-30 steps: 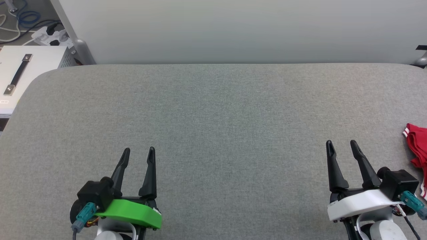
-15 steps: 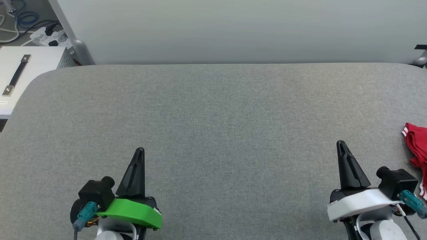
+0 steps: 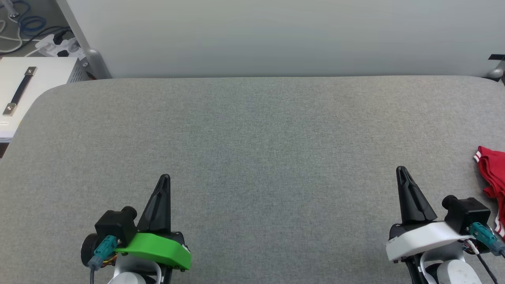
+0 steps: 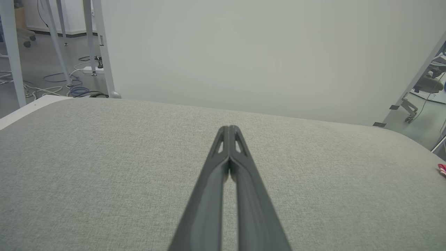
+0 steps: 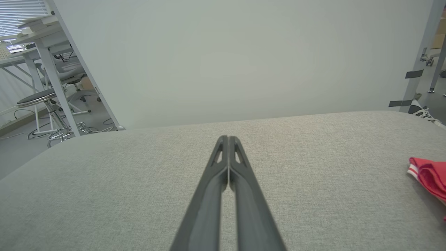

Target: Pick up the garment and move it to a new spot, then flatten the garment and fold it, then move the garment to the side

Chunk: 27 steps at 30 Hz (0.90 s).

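Nearest the robot, the left gripper (image 3: 164, 177) and the right gripper (image 3: 401, 169) sit low over the near strip of the grey padded table (image 3: 252, 130). Each has its two dark fingers pressed together into a single point and holds nothing.

The garment (image 3: 491, 173) lies to the right of the right gripper and a little farther out. It is near the gripper but apart from it, with bare table between them. It is a bunched red heap with a striped trim edge showing, and it runs out past the right edge of the head view. The right wrist view shows it low at the right (image 5: 428, 176).

Lying off to the side like this, it fits either a shirt waiting to be carried in or one already set aside. How neatly it lies cannot be told from the part in view.

The likely risks, should the right arm go for it:
- Fingers that are still pressed together would push the cloth rather than pinch it.
- A push rightward could slide the soft heap toward the table's right edge.
- Catching only the top fold would drag the rest along in a tangle.

Beyond all this, the table runs to a pale wall (image 3: 276, 35).
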Tool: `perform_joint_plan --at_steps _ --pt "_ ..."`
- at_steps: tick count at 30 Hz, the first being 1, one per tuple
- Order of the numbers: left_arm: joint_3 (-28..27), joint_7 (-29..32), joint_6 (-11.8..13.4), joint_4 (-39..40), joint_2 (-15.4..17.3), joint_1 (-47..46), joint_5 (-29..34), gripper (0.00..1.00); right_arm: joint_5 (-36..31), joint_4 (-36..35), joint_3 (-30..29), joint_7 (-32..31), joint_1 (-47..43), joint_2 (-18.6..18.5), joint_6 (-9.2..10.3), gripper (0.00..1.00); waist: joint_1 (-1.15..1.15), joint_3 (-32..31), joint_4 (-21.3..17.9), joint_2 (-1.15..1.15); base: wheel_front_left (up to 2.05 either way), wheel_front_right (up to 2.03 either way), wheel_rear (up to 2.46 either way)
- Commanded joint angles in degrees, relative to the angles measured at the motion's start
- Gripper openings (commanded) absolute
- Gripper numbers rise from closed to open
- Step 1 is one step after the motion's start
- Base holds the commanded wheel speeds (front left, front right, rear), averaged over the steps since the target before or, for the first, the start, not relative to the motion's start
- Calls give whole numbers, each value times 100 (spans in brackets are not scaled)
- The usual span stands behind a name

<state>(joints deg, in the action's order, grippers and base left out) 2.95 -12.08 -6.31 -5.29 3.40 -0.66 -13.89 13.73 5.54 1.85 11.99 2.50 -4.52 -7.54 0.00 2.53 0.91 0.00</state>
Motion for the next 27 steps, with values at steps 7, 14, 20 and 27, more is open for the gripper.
perform_joint_plan --at_steps 7,14,20,27 --pt "-49 92 71 50 -12 15 151 0 -138 -65 -20 -100 -57 17 1 0 0 -18 -6 0 0 0 0" --pt "-67 174 112 85 -15 19 241 0 -228 -101 -32 -180 -71 28 2 0 0 -35 -13 0 0 0 0" --pt "-82 243 147 115 -18 22 318 0 -304 -131 -42 -248 -83 37 2 0 0 -49 -18 0 0 0 0" --pt "-100 322 186 148 -20 26 405 0 -391 -166 -54 -325 -97 48 2 0 0 -66 -24 0 0 0 0"
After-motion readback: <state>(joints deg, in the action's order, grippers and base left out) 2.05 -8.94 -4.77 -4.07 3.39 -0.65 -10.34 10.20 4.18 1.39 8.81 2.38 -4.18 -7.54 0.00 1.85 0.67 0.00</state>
